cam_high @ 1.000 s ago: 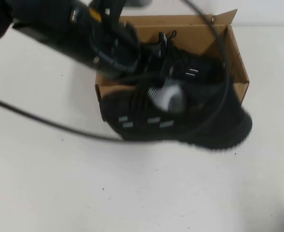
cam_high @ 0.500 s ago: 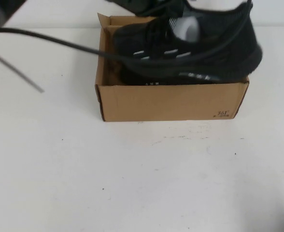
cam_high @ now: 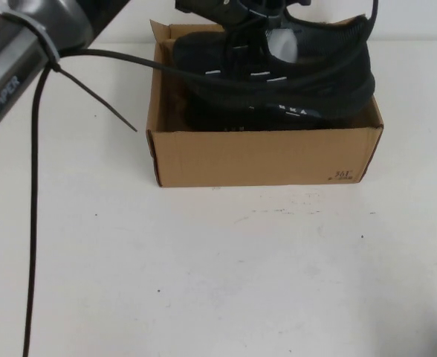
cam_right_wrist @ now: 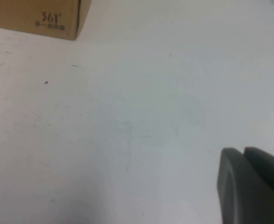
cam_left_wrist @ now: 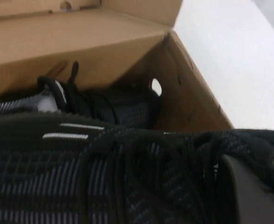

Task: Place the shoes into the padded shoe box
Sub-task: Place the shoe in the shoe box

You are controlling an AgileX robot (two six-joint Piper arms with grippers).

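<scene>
A brown cardboard shoe box (cam_high: 263,152) sits open on a white table (cam_high: 218,275), toward twelve o'clock in the high view, with a small "361" print (cam_high: 342,175) on its near wall at the lower right corner. One black knit sneaker (cam_high: 278,71) with short white dashes lies lengthwise across the top of the box, its heel with grey lining at the two o'clock end, resting above the box rim rather than fully down inside. The left gripper (cam_high: 237,9) is at twelve o'clock over this shoe, at the laces; whether its fingers clamp the shoe cannot be told. The left arm (cam_high: 25,56) reaches in from ten o'clock, with black cables (cam_high: 34,223) trailing off it. In the left wrist view, the second sneaker (cam_left_wrist: 104,105) lies down inside the box against its wall, beneath the upper shoe (cam_left_wrist: 104,172). The right gripper (cam_right_wrist: 251,184) shows only in its own wrist view, hovering over bare table beside the box corner bearing the print (cam_right_wrist: 51,18), its two fingers pressed together with nothing between them
</scene>
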